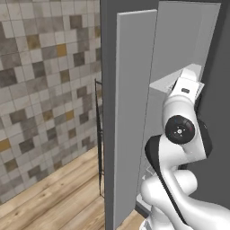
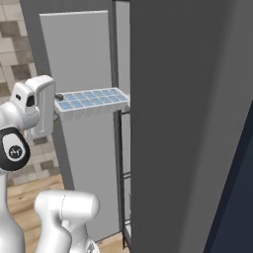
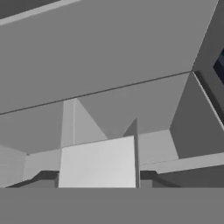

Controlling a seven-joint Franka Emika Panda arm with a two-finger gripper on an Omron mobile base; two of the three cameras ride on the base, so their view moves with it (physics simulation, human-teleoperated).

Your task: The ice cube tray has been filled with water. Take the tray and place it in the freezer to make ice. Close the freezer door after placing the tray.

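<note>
My gripper (image 2: 59, 98) is shut on the near end of the ice cube tray (image 2: 92, 102), which it holds level at chest height. The water (image 2: 94, 98) shows as pale blue squares in its cells. The tray's far end reaches the gap between the open freezer door (image 2: 79, 54) and the dark grey freezer (image 2: 188, 123). From the left base view the tray (image 1: 165, 83) is almost wholly hidden behind the hand, beside the door's light inner face (image 1: 134, 99). In the hand view the tray's white end (image 3: 98, 162) points at pale grey freezer shelves (image 3: 131, 57).
A thin black wire rack (image 1: 99, 143) stands beside the open door, in front of a tiled wall (image 1: 45, 81). The floor (image 1: 54, 197) is wooden. A navy cabinet (image 2: 239, 197) adjoins the freezer on the right.
</note>
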